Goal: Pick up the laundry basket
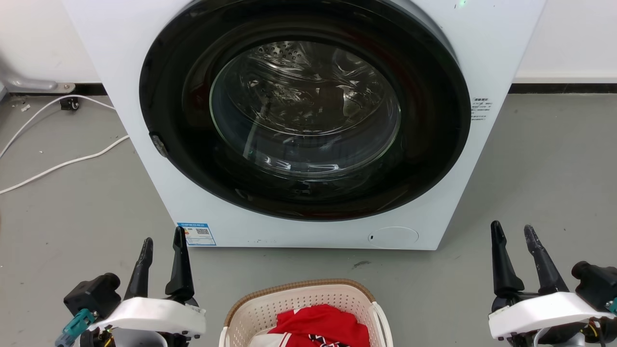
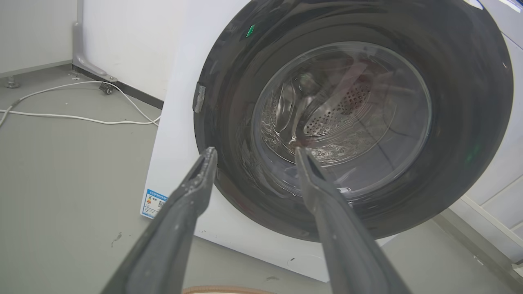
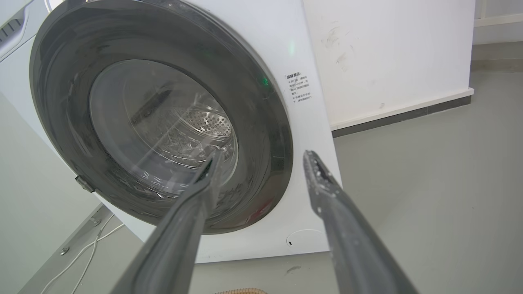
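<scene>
- While the laundry basket (image 1: pixel 255 313) stands on the floor (image 1: pixel 72 217) just in front of the washer (image 1: pixel 308 233), centred below the washer's door (image 1: pixel 303 111), no grasp has been made. The step in hand is judged to be the approach.
- Contents: a red garment (image 1: pixel 320 325) lies inside the basket. The basket's near part is cut off by the head view's lower edge, so the full load cannot be told.
- Grasp points: a white side handle (image 1: pixel 383 318) loops from the rim on the robot's right. The matching one on the left shows only in part.
- Left gripper (image 1: pixel 163 236): released, fingers spread, empty. It hovers in front of the washer's lower left corner, beside the basket and apart from it.
- Right gripper (image 1: pixel 512 226): released, fingers spread, empty. It hovers off the washer's lower right corner, well apart from the basket.
- Both grippers point toward the washer rather than at the basket.
- Next move, as judged: bring each gripper inward and down to its side handle, close on it, then lift both sides evenly so the basket stays level.
- A white cable (image 1: pixel 62 164) lies on the floor left of the washer, well clear of the work.
</scene>
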Tool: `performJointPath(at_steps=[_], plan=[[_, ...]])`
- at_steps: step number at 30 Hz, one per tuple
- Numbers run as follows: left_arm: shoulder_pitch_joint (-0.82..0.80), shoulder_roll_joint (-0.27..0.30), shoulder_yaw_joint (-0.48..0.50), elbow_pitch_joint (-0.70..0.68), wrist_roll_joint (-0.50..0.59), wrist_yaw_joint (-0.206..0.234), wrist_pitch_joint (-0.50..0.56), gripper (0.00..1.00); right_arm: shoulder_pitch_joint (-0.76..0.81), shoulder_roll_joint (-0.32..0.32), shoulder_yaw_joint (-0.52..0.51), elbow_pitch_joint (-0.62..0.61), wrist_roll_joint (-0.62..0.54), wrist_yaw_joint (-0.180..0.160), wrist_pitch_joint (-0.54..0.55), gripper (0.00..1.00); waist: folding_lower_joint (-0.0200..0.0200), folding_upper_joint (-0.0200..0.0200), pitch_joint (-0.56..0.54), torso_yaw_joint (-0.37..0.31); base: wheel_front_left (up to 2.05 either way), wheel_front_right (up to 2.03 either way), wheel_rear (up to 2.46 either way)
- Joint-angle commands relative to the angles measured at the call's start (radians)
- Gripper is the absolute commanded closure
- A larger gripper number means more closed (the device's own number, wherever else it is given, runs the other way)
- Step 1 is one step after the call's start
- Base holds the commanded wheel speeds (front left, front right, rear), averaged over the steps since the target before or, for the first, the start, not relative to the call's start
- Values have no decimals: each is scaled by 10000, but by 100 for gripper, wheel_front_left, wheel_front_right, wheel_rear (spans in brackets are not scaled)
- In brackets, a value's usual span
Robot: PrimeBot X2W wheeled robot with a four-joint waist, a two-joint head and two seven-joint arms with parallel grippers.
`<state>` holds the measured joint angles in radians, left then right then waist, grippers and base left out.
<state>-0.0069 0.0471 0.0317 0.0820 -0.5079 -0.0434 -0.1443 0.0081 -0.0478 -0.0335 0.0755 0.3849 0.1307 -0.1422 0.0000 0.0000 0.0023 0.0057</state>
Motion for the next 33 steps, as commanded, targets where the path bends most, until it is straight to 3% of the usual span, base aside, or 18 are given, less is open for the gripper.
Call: performJointPath(at_steps=[1,33], plan=[[-14,50,-29,-154,294,39,-93,0,27,-34,25,-152,-301,-1,-110,0,0,0,-1,1,0,0,0],[282,82,-124,-214,3223,238,-811,0,302,-38,174,-380,-3042,0,-831,0,0,0,-10,39,0,0,0]])
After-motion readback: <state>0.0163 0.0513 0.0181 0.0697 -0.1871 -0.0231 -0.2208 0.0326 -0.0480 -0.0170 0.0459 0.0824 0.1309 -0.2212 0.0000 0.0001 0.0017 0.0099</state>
